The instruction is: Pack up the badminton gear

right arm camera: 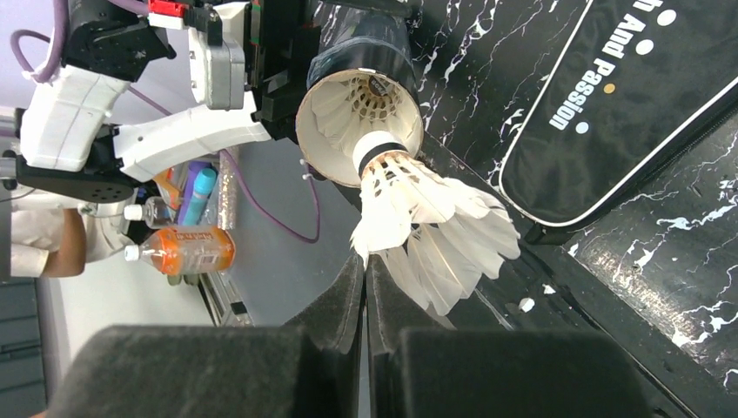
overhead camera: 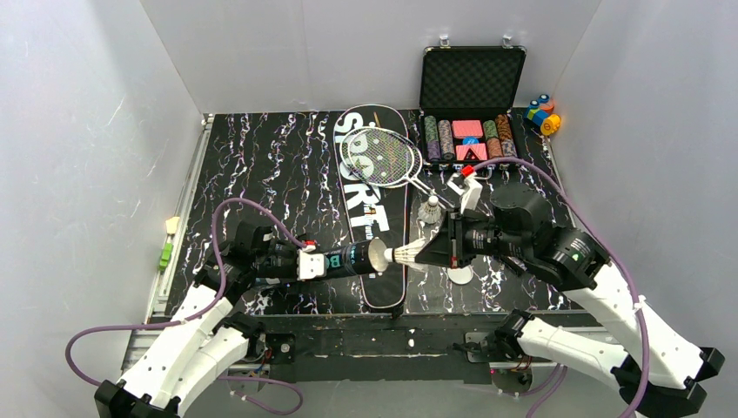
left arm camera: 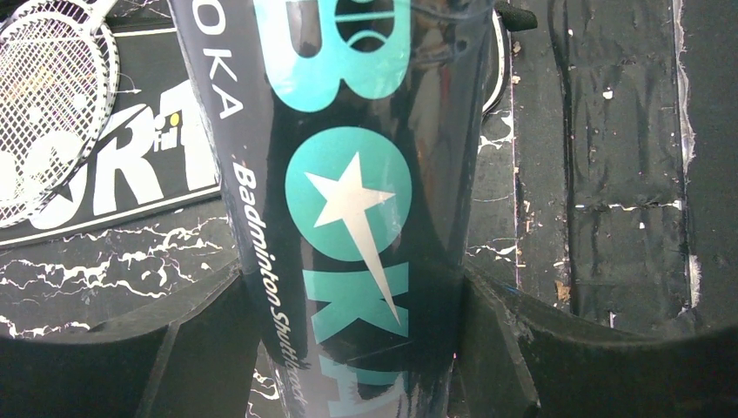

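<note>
**Item 1.** Long black tube with teal lettering (overhead camera: 352,258): held level above the near edge of the black white-veined table (overhead camera: 261,157), with its open mouth turned toward the right arm. The mouth end lies over the near tip of the bag. More feathers are nested inside the mouth, as the right wrist view shows.

**Item 2.** Left gripper (overhead camera: 315,263): jaws spread wide and clamped on either side of the tube's body.

**Item 3.** White feather shuttlecock (right arm camera: 418,209): its cork end sits at the tube mouth, and its skirt flares toward the right arm.

**Item 4.** Right gripper (right arm camera: 365,272): jaws almost closed, pinching the edge of that shuttlecock's skirt.

**Item 5.** Second white shuttlecock (overhead camera: 430,211): stands on the table toward the middle, just beside the bag's right side.

**Item 6.** Long black racket-shaped "SPORT" bag (overhead camera: 357,187): lies flat, running from the far edge to the near edge.

**Item 7.** 2 thin-framed rackets (overhead camera: 381,157): their heads overlap on the far end of the bag.

**Item 8.** Round white disc (overhead camera: 459,275): lies flat near the near edge, partly hidden by the right arm.

**Item 9.** Black case of poker chips (overhead camera: 470,139): sits at the far right corner with its lid upright.

**Item 10.** Small coloured blocks (overhead camera: 543,113): sit just beyond the case's right side.
</note>
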`<state>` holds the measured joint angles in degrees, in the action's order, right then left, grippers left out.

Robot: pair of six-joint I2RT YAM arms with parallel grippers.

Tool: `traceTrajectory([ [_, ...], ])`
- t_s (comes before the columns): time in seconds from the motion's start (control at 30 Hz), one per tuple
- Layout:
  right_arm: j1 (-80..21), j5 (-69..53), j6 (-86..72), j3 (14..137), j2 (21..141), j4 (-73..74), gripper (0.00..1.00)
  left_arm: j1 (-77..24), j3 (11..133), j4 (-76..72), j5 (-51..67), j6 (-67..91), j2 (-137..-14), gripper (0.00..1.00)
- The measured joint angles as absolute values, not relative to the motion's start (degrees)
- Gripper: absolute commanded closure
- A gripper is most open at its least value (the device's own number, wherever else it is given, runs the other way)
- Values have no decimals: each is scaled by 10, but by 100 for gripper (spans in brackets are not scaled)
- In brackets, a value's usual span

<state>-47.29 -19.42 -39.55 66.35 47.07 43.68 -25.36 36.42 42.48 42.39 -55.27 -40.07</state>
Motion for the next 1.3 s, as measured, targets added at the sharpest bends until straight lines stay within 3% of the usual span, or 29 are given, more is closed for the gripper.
traceTrajectory([
  [0.57, -557, -158, -365, 737, 635, 392, 93, -254, 362, 429, 423, -553, -399, 83],
  [0.6, -565, -157, -362, 738, 644, 387, 88, -254, 362, 429, 423, -553, -399, 83],
  [0.67, -573, -155, -363, 737, 657, 379, 64, -253, 362, 432, 423, -551, -399, 84],
  [0.73, -576, -155, -365, 736, 657, 365, 50, -254, 361, 433, 424, -551, -397, 84],
  [0.97, -554, -126, -366, 739, 563, 392, 48, -254, 360, 433, 429, -547, -392, 84],
  [1.07, -548, -96, -360, 729, 537, 405, 41, -254, 360, 432, 430, -543, -392, 84],
  [1.3, -544, -70, -356, 672, 555, 407, 37, -254, 362, 432, 436, -531, -392, 84],
])
